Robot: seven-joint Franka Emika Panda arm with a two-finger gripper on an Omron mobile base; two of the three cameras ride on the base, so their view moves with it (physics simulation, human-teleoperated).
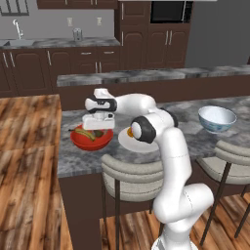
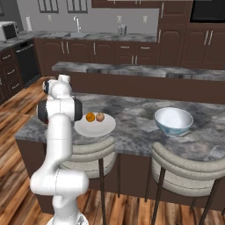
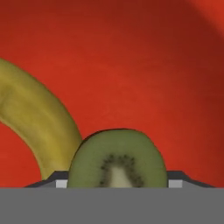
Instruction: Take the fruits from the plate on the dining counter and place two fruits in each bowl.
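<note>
While the pincer (image 1: 97, 128) holds the kiwi half (image 3: 118, 158) low in the red bowl (image 1: 91, 141) at left of frame, beside the banana (image 3: 33, 116), a careless release may roll it out; orange (image 2: 90, 117) and apple (image 2: 100, 117) wait on the plate (image 2: 95, 127).

Two grey upholstered bar stools on dark metal legs (image 1: 133, 177) (image 1: 229, 161) stand along the lower edge of the frame. Dark brown wooden kitchen cabinets (image 2: 110, 52) line the top, with a silver sink faucet (image 2: 78, 23) and a white microwave (image 2: 8, 30) at upper left.
</note>
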